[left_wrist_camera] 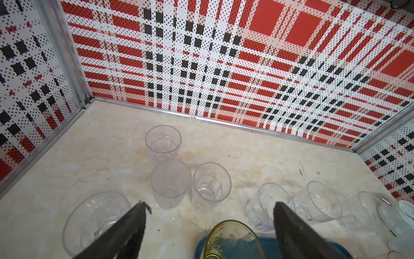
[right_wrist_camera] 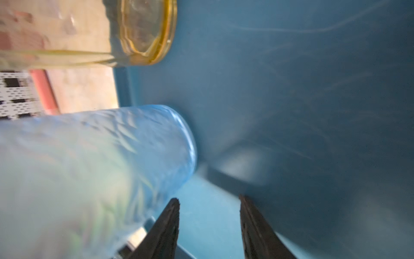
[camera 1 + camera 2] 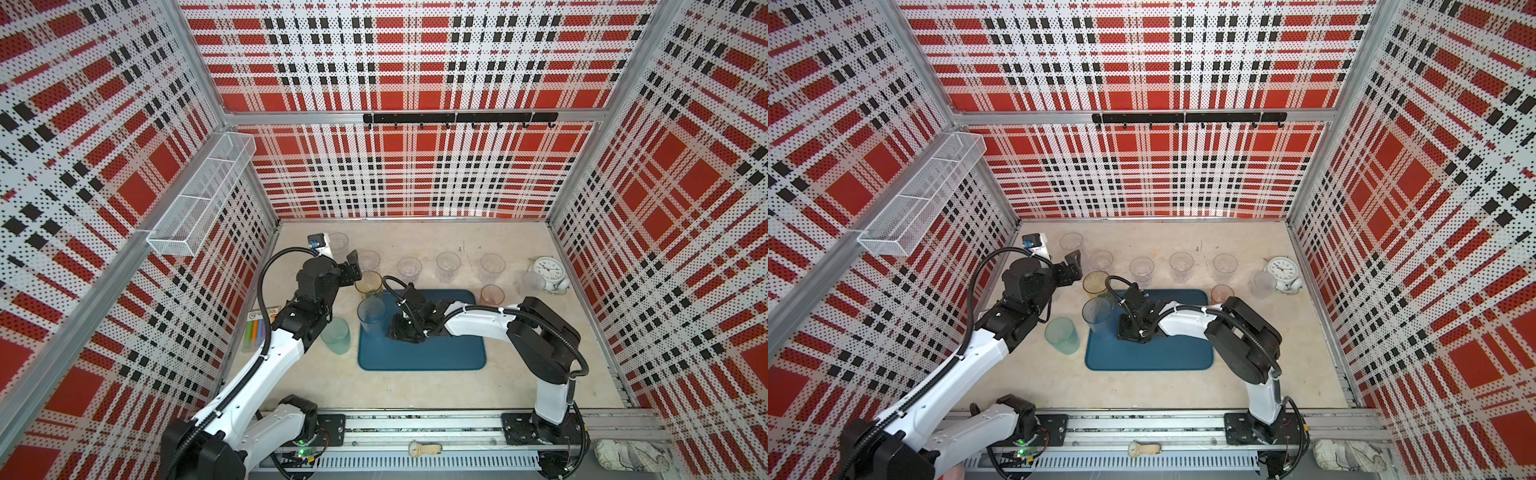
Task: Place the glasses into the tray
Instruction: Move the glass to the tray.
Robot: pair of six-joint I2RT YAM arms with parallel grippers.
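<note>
Here the right tool (image 2: 208, 198) stands parted and empty (just beside the grey-blue glass (image 3: 372, 318) on the tray (image 3: 436, 353)); the left tool (image 1: 210, 204) gapes wide, holding nothing.

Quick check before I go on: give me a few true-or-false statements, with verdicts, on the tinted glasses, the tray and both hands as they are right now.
1. The tall grey-blue see-through glass stands upright in the flat teal-blue rectangular tray. True.
2. The right hand grips that glass. False: its jaws stand apart with nothing between them, and the glass is beside it.
3. The pale teal tinted glass is in the tray. False: it stands on the beige table, on the left arm's side of the tray.
4. The left hand is open and empty. True.
5. The small pink tinted glass stands outside the tray. True.
</note>
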